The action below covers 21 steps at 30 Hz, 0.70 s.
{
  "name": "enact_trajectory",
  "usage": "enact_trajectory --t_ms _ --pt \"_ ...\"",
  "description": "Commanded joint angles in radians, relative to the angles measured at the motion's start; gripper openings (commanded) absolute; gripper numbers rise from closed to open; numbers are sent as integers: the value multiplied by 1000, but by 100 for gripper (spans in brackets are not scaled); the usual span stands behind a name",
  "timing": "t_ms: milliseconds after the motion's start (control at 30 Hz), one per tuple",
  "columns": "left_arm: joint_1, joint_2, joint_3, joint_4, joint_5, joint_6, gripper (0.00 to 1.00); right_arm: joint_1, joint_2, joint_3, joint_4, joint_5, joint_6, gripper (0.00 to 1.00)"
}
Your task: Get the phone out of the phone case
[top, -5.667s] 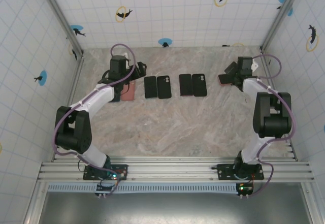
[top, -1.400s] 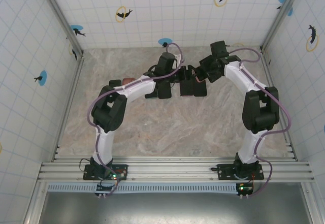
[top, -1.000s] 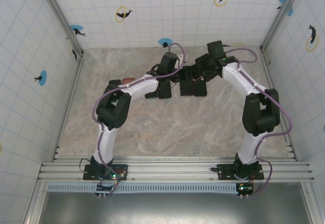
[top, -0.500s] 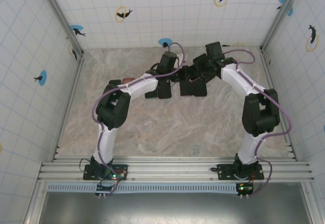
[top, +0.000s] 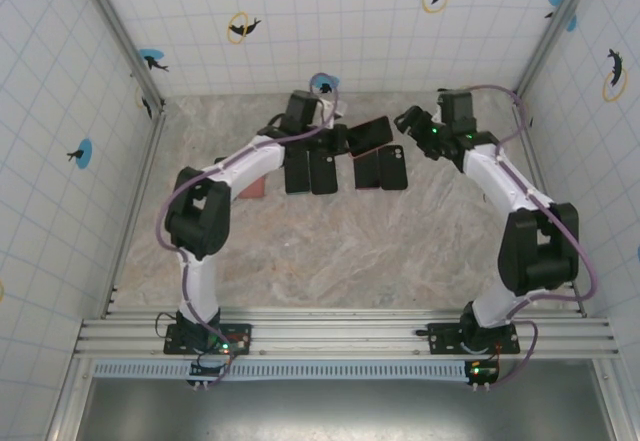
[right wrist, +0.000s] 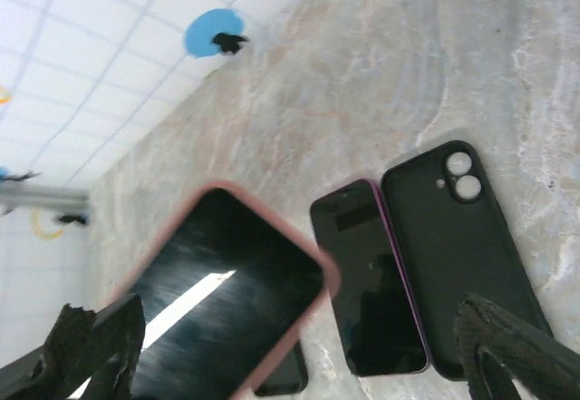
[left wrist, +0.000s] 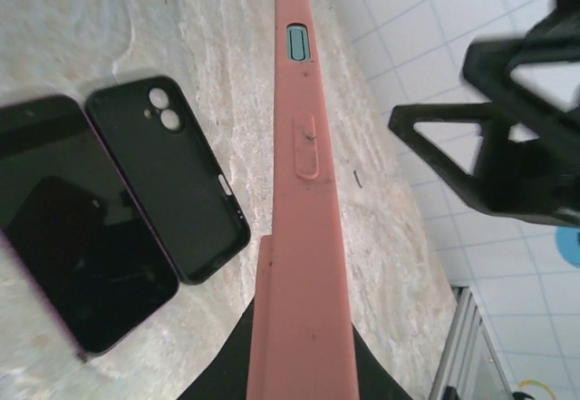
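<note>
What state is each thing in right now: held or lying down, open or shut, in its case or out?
pink-cased phone: held up off the table, phone inside its case, screen dark.
left tool: shut on the pink-cased phone.
right tool: open, holding nothing.
black phone: lying flat, out of its case, screen dark.
black case: lying flat beside the black phone, empty.

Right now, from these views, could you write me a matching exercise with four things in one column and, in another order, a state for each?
Things:
1. pink-cased phone
2. empty black case
3. right gripper
4. bare black phone

States:
A. open, holding nothing
B. flat on the table, screen up
C. held off the table by the left gripper
D. flat on the table, inside facing up

Pairs: 1-C, 2-D, 3-A, 4-B
</note>
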Motion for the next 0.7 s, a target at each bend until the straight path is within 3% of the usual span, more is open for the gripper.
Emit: enact_trajectory --t_ms 0,267,467,667 --pt "44 -125 -43 35 163 100 4 -58 -74 -157 388 -332 -133 85" --pt "91 -198 -114 127 351 21 4 -54 -10 -241 903 -638 84 74" --pt "122 -216 -123 213 405 -72 1 4 92 -170 1004 -740 135 70" --pt "123 -234 -144 270 454 -129 0 11 174 -149 1186 -774 290 55"
